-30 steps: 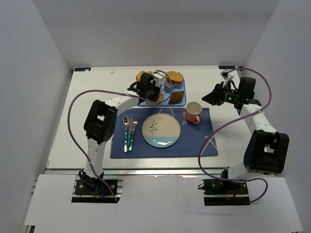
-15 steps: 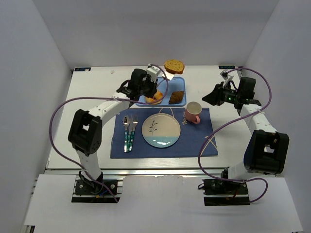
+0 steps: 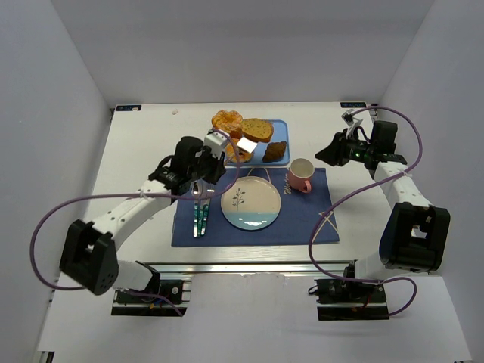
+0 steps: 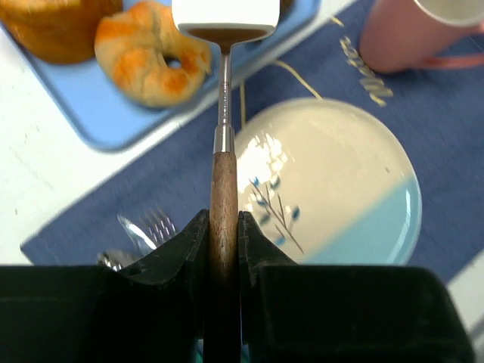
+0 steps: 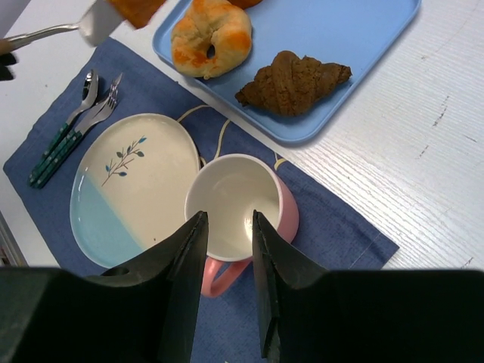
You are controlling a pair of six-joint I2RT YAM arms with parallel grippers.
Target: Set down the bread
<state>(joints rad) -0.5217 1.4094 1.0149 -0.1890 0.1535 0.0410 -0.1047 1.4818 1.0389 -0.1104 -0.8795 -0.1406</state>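
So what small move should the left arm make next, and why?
Probably draw the spatula toward the plate: the left gripper is shut on its handle, the bread rides on the blade over the blue tray, and the plate is bare.

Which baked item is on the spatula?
The bread, the flat tan slice riding the spatula in the left claw; the ring pastry and dark pastry lie on the blue tray.

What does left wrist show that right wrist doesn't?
Only left wrist: the left hand shut on the spatula's wooden handle. Only right wrist: the dark pastry, the bread on the spatula blade, and the right hand, open. Both: mug, plate, ring pastry, blue tray, cutlery.
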